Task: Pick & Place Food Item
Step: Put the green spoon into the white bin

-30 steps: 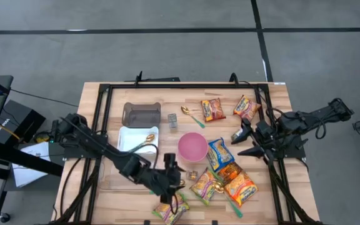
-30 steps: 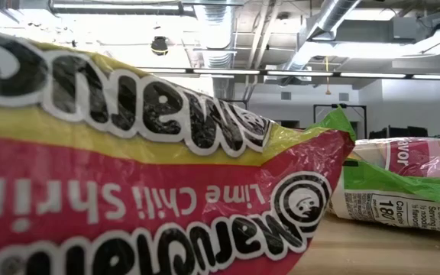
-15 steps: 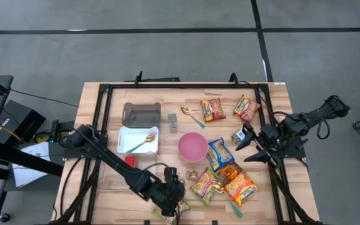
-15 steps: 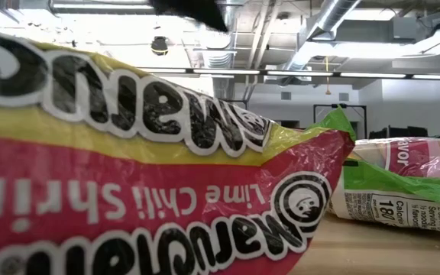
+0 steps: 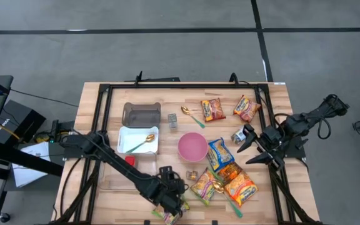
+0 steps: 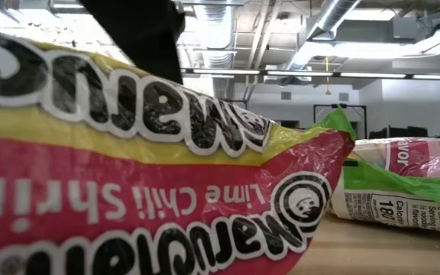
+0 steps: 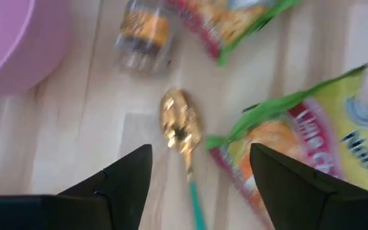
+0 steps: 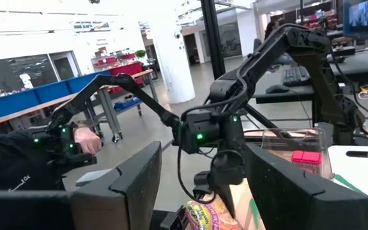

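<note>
While the right pincer (image 5: 250, 145) waits released, the left pincer (image 5: 170, 206) hangs released above what looks like a noodle packet (image 5: 169, 214).

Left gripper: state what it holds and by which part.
Nothing. The left gripper hangs open over a gold spoon, beside a noodle packet.

Red-yellow-green noodle packet (image 5: 171, 214) lies flat — at the table's near edge.

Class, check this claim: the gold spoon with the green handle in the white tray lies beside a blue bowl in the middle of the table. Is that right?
Not quite. The bowl is pink, not blue, as the high view shows. The rest holds: a gold spoon with a green handle lies in the white tray, beside the bowl in the middle of the table.
</note>
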Robot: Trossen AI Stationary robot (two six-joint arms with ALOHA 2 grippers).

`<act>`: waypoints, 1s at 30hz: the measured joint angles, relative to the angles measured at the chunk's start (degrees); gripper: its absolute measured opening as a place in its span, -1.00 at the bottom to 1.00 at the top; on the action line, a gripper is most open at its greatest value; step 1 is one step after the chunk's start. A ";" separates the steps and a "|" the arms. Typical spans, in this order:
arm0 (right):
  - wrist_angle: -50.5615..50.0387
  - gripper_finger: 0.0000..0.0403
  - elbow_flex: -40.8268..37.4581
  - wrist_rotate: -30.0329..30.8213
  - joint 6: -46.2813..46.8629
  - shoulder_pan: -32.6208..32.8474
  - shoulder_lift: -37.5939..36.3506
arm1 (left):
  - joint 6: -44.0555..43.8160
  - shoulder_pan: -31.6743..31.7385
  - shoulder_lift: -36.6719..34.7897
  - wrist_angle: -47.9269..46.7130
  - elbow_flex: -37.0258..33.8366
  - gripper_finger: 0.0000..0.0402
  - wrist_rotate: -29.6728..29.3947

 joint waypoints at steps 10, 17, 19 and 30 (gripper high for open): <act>0.00 0.07 0.00 0.01 -0.44 0.00 0.00 | -2.43 1.71 0.00 -0.21 -3.09 -0.06 3.31; 0.00 0.07 0.00 0.01 -0.44 0.00 0.00 | -1.86 2.61 0.00 0.27 -3.54 -0.09 3.86; -0.02 0.07 0.00 0.01 -0.44 0.00 0.00 | -1.30 2.75 0.00 0.24 -3.54 -0.08 5.12; -0.11 0.07 0.00 0.01 -0.44 0.00 0.00 | 1.70 3.01 3.97 1.33 -3.52 -0.05 9.70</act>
